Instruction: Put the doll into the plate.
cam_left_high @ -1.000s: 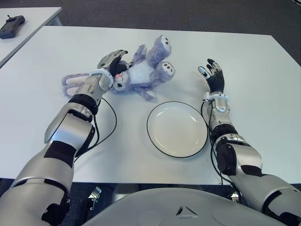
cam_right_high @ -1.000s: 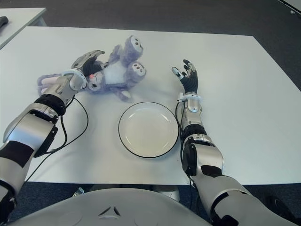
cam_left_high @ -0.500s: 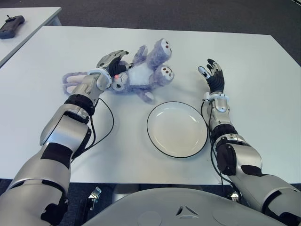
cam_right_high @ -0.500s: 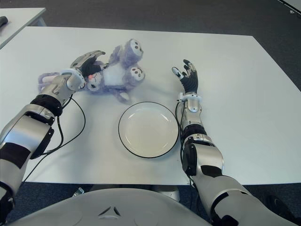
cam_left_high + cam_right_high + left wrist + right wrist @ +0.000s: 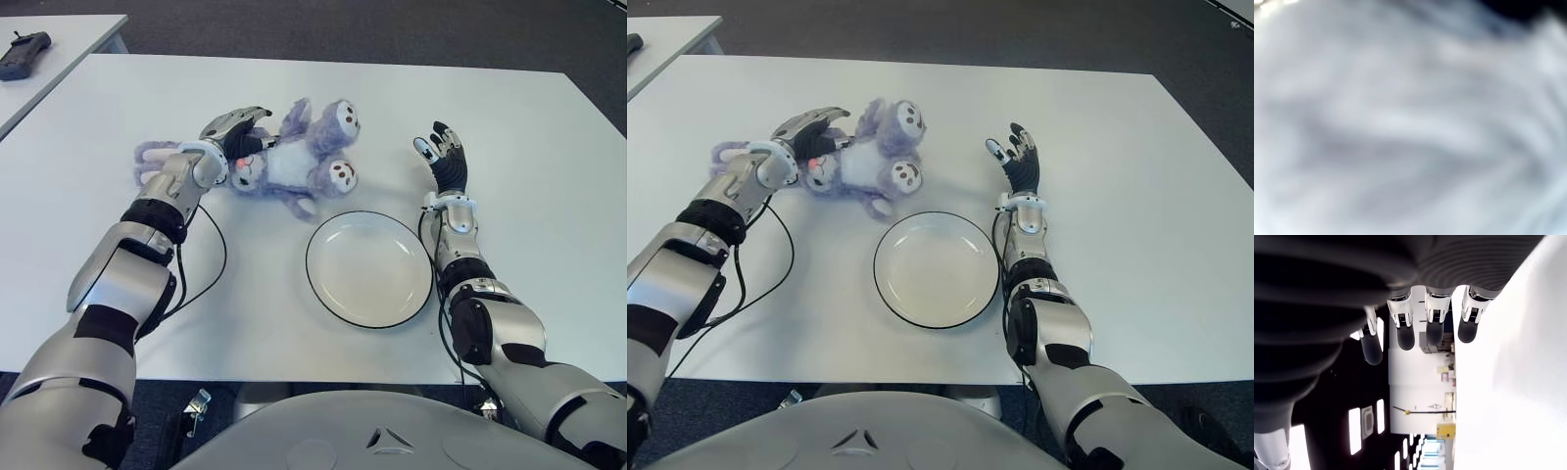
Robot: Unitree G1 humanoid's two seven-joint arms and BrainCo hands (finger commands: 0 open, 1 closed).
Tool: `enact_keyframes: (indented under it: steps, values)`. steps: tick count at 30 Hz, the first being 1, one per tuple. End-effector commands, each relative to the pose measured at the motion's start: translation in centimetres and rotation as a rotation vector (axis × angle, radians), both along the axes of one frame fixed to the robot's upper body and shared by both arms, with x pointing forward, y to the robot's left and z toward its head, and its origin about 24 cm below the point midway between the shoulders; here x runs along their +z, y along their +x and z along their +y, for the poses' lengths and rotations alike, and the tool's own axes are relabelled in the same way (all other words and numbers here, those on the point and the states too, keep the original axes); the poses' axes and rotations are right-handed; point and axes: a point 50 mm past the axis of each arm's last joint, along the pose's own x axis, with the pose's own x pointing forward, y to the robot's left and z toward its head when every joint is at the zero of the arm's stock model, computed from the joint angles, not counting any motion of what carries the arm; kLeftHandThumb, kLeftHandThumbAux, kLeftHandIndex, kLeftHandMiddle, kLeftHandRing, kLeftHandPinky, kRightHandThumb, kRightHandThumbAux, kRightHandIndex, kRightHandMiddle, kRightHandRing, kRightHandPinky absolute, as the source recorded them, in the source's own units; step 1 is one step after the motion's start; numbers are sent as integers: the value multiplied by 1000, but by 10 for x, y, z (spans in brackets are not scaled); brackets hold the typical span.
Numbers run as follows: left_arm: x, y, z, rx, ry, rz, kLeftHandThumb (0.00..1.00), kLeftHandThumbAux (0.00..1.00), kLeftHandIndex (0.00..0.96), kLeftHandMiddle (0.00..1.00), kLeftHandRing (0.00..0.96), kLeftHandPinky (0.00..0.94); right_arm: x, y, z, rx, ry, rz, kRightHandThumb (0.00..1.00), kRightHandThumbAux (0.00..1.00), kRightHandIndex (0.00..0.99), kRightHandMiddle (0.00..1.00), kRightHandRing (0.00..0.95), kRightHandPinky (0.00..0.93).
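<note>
1. The left hand [image 5: 227, 137] is positioned at the head end of the doll [image 5: 294, 162], on the left part of the white table [image 5: 294, 88].
2. Its fingers [image 5: 245, 117] curl over the doll's head and grip it; the left wrist view is filled with blurred fur.
3. The doll lies on its back on the table, feet toward the right, just behind and to the left of the plate [image 5: 369, 267], outside its rim.
4. The plate sits between the two arms.
5. The right hand [image 5: 446, 157] shows right of the plate, fingers extended and slack, holding nothing.
</note>
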Motion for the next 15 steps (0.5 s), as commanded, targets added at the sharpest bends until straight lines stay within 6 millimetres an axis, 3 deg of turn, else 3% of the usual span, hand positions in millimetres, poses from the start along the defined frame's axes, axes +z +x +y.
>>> enact_keyframes:
  steps: [1,15]
  values:
    - [-39,-23,0,-57,77,183,262,233,0,0,0,51,-150,-143,6,-124,146,580,0,605,130,90,58,64]
    - [-24,-17,-14,-33,-12,116,267,254,0,21,34,72,-149,-141,7,-121,138,579,0,603,134,91,61,58]
